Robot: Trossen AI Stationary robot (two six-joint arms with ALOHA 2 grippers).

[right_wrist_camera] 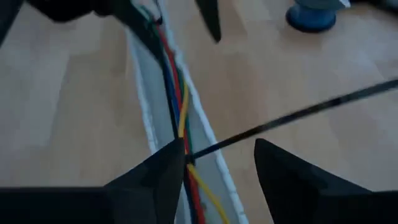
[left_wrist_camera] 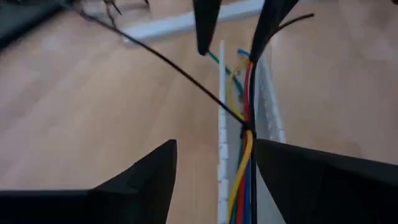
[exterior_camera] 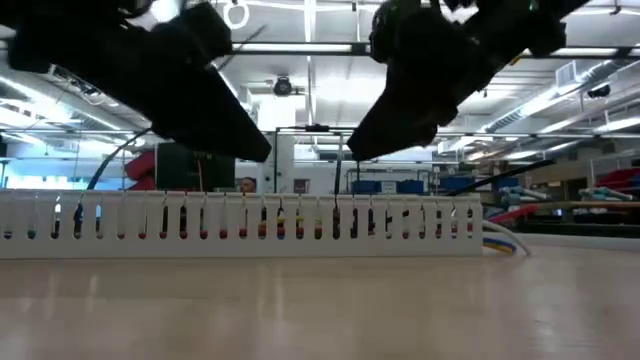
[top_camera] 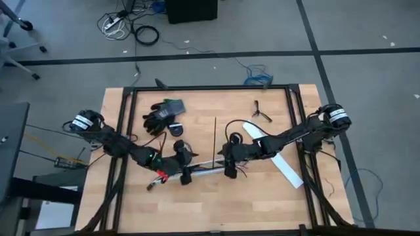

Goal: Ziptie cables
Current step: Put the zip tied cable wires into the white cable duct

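The cables, a bunch of red, yellow, blue and black wires, lie along a white slotted channel at mid table. The ziptie is looped around the bunch, and its long thin tail sticks out sideways. Both grippers hang over the channel and face each other. My left gripper is open with a finger on each side of the bunch. My right gripper is open too, and the ziptie's tail passes between its fingers. My left gripper straddles the cables just short of the ziptie's loop; whether a finger touches them I cannot tell. My right gripper has one fingertip right at the bunch beside the loop; whether it touches I cannot tell.
A second white channel lies slanting under the right arm. Black gloves and a blue round thing sit toward the far left, a small black forked clip toward the far right. Bare wood lies along the near edge.
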